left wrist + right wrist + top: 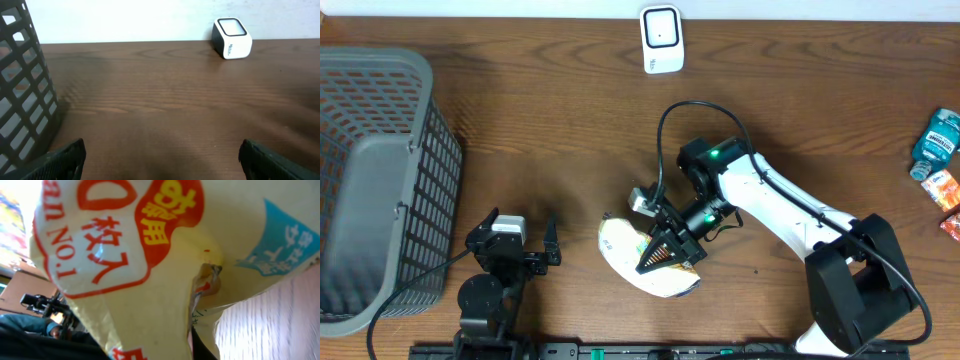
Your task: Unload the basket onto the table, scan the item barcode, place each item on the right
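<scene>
The item is a yellow and white bag [620,243] with red print, held well above the table near the front middle. My right gripper [666,256] is shut on the bag near its middle. In the right wrist view the bag [140,280] fills the frame, and one dark finger [202,347] shows beside a pinched fold. No barcode shows in any view. The white scanner [661,38] stands at the table's far edge, also in the left wrist view as the scanner [231,39]. My left gripper [520,228] rests open at the front left, its jaws wide apart over bare wood [162,155].
A dark mesh basket [380,180] fills the left side, and its wall [20,90] stands close to the left gripper. A blue bottle [937,140] and orange packets [945,190] lie at the right edge.
</scene>
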You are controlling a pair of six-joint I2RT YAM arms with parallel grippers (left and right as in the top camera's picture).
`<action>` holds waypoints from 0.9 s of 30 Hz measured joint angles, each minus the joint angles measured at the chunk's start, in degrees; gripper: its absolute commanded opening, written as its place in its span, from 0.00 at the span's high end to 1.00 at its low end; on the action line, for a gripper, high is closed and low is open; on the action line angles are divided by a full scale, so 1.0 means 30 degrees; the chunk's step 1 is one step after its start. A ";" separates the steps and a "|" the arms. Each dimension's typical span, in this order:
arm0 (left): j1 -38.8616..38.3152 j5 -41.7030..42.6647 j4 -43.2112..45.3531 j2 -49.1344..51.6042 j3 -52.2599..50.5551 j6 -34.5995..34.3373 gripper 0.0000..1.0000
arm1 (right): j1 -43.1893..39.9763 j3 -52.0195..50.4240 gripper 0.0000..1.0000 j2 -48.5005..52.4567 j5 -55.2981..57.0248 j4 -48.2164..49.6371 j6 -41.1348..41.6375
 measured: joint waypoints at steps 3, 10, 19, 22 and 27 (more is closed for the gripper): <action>0.0000 0.0000 -0.0007 0.0000 0.0000 0.0000 0.02 | -0.0007 0.0000 0.99 0.0000 -0.0838 -0.0597 -0.1668; 0.0000 0.0000 -0.0007 0.0000 0.0000 0.0000 0.02 | -0.0007 0.0000 0.99 0.0000 -0.1508 -0.0707 -0.3016; 0.0000 0.0000 -0.0007 0.0000 0.0000 0.0000 0.02 | -0.0007 0.0000 0.99 0.0000 -0.1719 -0.0838 -0.3322; 0.0000 0.0000 -0.0007 0.0000 0.0000 0.0000 0.02 | -0.0022 0.0000 0.99 0.0000 -0.1727 -0.0845 -0.3621; 0.0000 0.0007 -0.0007 0.0000 0.0000 0.0000 0.02 | -0.0525 -0.0007 0.99 0.0000 -0.0765 0.0168 -0.3701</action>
